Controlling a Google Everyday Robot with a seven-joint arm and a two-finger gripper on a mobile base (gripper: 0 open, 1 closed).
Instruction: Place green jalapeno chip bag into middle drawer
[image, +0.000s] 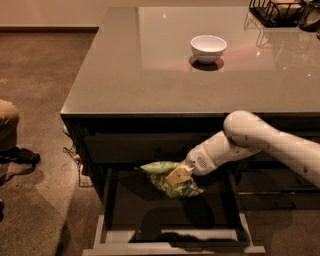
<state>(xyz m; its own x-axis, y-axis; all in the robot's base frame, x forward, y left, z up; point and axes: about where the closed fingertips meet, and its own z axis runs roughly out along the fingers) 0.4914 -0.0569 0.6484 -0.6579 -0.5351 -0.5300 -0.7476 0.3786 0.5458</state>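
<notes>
End effector (180, 177) first: you have it low in front of the desk (130, 75), below the top's edge and over the open middle drawer (165, 248), with the white arm (260, 137) reaching in from the right. Its tan fingers (176, 176) are clenched on the green jalapeno chip bag (159, 167). The bag sticks out to the left of and below them, tilted, with one end pointing left and its crumpled bulk hanging toward the drawer's dark floor. You cannot tell whether the bag touches that floor. The drawer's grey side walls and front rim lie around it. Up on the desk, well apart, a white bowl (208, 48) stands upright, and a black wire rack (272, 11) sits at the far right corner.
</notes>
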